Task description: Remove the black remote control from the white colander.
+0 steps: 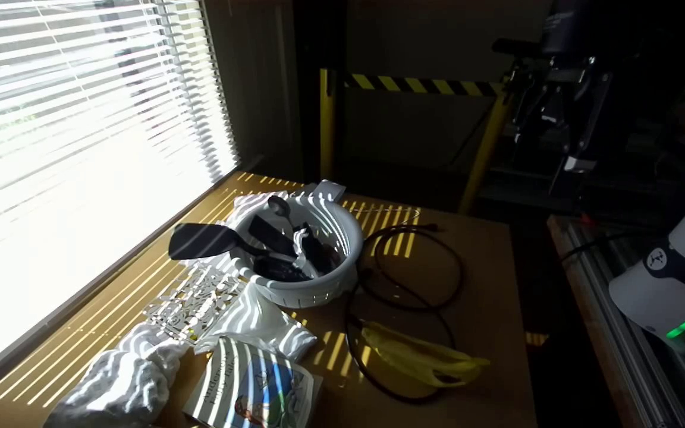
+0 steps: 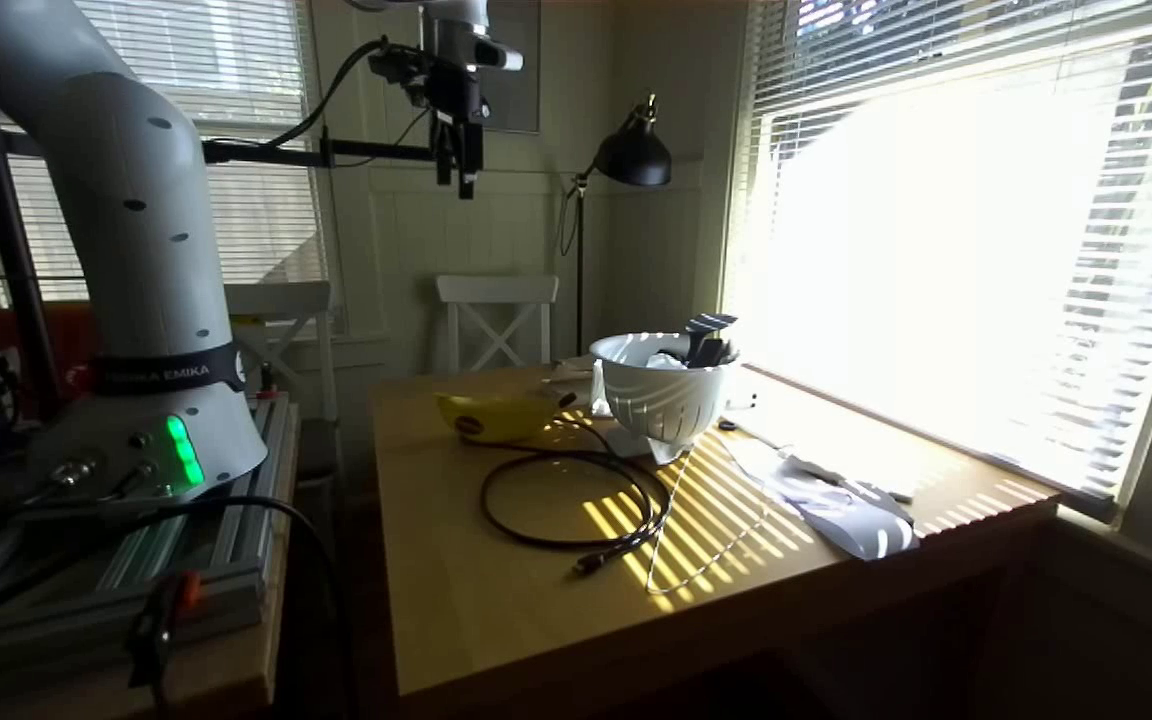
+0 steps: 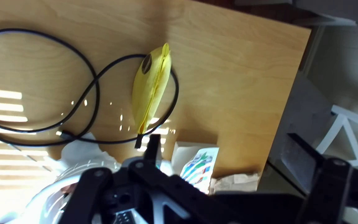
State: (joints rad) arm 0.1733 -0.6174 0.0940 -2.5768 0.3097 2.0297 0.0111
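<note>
Sunlit window blinds (image 1: 185, 89) brighten one side of a dim room and throw pale stripes over a light wooden table (image 2: 476, 620). Beyond the table, in an exterior view, stand a white chair (image 2: 496, 290) and a black floor lamp (image 2: 634, 158). My robot arm (image 2: 151, 240) rises from a bench (image 2: 231, 600) beside the table, green lights (image 2: 184, 450) glowing on its base.

On the table a white colander (image 2: 658, 400) sits upright, holding a jumble of dark items (image 1: 272, 236). A black spatula (image 1: 206, 241) leans out over its rim towards the blinds, and a metal spoon (image 1: 279, 205) tilts inside it. The black remote control (image 3: 124, 217) looks to be in the colander too; in the wrist view I see only a small patch of it, pale button-like dots on black, framed by parts of my gripper (image 3: 224, 144). Which of the dark items it is in an exterior view, I cannot tell.

The gripper hangs high over the scene, well apart from the colander, released, its two fingers (image 3: 153, 149) spread wide.

A yellow banana-shaped pouch (image 3: 151, 88) lies on the robot's side of the table, across a looped black cable (image 3: 96, 78). Near the colander are a clear plastic bag (image 1: 259, 327), scattered pale cut-out pieces (image 1: 194, 303), an illustrated book (image 1: 262, 386) and a rumpled white cloth (image 1: 122, 380).
</note>
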